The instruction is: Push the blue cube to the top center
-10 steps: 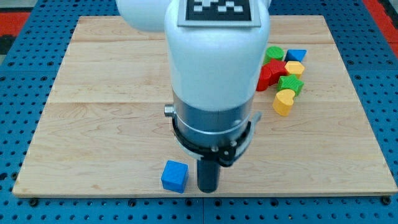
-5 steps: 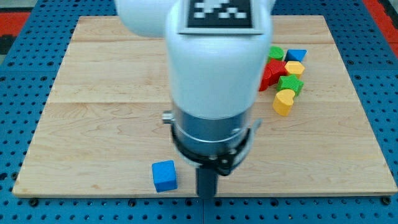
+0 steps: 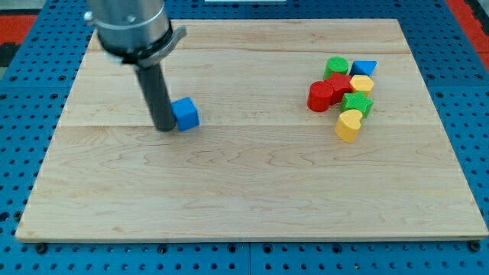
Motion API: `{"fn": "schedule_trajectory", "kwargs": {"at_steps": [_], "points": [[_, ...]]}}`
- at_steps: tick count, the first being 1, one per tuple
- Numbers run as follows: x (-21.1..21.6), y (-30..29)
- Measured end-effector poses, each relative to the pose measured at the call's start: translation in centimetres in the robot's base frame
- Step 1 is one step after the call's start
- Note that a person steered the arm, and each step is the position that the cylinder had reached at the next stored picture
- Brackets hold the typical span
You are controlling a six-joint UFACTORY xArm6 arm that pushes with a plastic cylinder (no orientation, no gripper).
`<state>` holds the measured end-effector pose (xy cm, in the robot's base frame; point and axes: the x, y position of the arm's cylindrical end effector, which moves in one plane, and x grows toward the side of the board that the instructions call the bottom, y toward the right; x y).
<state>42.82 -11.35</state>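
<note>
The blue cube (image 3: 185,114) lies on the wooden board (image 3: 252,191), left of the board's middle and in its upper half. My tip (image 3: 165,127) stands right against the cube's left side, touching it or nearly so. The dark rod rises from the tip toward the view's top left, where the arm's grey collar shows.
A cluster of blocks sits at the upper right: a green cylinder (image 3: 336,66), a blue triangular block (image 3: 364,68), two red blocks (image 3: 329,92), a yellow block (image 3: 362,82), a green star-like block (image 3: 357,102) and a yellow heart (image 3: 348,124).
The blue cube has gone from the board's bottom edge up and left to the upper left area. The arm has moved from the bottom centre to the top left, tip now left of the cube.
</note>
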Motion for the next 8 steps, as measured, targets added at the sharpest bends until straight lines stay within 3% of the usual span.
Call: {"fn": "schedule_trajectory", "kwargs": {"at_steps": [1,3,4,6,8], "points": [[-2.3,3.7],[-2.3,10.6],[-4.6,11.6],[-11.1,6.5],[-13.0,0.9]]}}
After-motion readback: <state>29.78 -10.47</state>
